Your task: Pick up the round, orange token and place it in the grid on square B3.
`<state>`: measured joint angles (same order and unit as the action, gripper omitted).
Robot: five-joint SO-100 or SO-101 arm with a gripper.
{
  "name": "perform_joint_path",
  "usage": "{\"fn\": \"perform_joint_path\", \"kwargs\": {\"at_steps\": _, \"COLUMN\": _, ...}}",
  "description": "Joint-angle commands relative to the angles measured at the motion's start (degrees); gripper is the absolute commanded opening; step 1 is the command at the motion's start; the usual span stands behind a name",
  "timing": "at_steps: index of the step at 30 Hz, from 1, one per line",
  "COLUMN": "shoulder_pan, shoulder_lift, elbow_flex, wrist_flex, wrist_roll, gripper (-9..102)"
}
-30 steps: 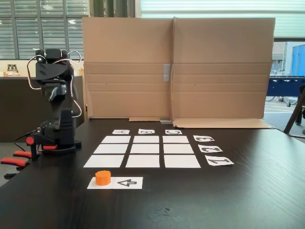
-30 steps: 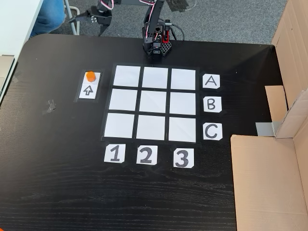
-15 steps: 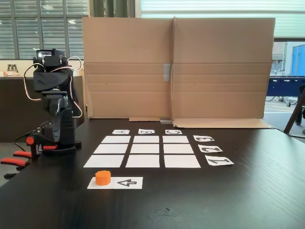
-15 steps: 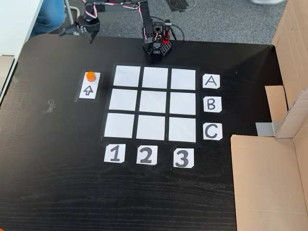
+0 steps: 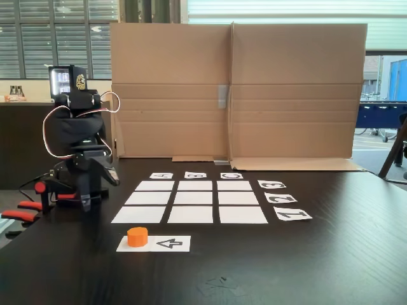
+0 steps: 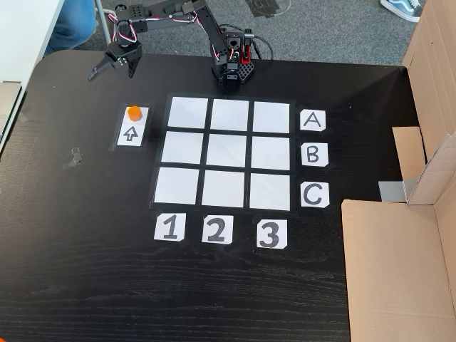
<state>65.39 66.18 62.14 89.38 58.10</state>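
Note:
The orange token (image 6: 133, 112) (image 5: 137, 236) stands on the end of the white arrow strip (image 6: 132, 132) (image 5: 166, 243), beside the grid (image 6: 229, 153) (image 5: 191, 200). Square B3 (image 6: 270, 153) (image 5: 195, 185) is blank: the middle of the column over the 3 in a fixed view, the far middle square under the B in the other. My gripper (image 6: 112, 71) (image 5: 98, 190) hangs open with nothing between its fingers. It is a short way beyond the token, toward the table edge that carries the arm's base (image 6: 229, 71).
A tall cardboard wall (image 5: 235, 89) (image 6: 420, 214) closes off the side of the table beyond the letter cards. Orange-handled clamps (image 5: 19, 215) grip the table edge beside the base. A scrap of tape (image 6: 73, 157) lies on the dark tabletop. A person's leg (image 6: 71, 25) is off the table corner.
The arm is still stretched out sideways. The gripper has come down toward the table near the token. The token has not moved.

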Motion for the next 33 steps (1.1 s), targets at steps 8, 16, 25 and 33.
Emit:
{"fn": "perform_joint_path", "kwargs": {"at_steps": 8, "shoulder_pan": -5.3, "shoulder_lift": -3.3, "elbow_flex": -3.7, "wrist_flex": 0.4, "wrist_roll": -5.2, "gripper": 71}}
{"fn": "perform_joint_path", "kwargs": {"at_steps": 16, "shoulder_pan": -8.2, "shoulder_lift": -6.3, "elbow_flex": -4.6, "wrist_flex": 0.2, "wrist_roll": -7.3, "gripper": 71}}
{"fn": "perform_joint_path", "kwargs": {"at_steps": 25, "shoulder_pan": -9.6, "shoulder_lift": -11.5, "elbow_flex": -8.2, "wrist_flex": 0.2, "wrist_roll": -6.9, "gripper": 71}}
{"fn": "perform_joint_path", "kwargs": {"at_steps": 33, "shoulder_pan": -11.1, "shoulder_lift": -14.3, "elbow_flex": -9.5, "wrist_flex": 0.1, "wrist_roll": -7.3, "gripper": 71}}
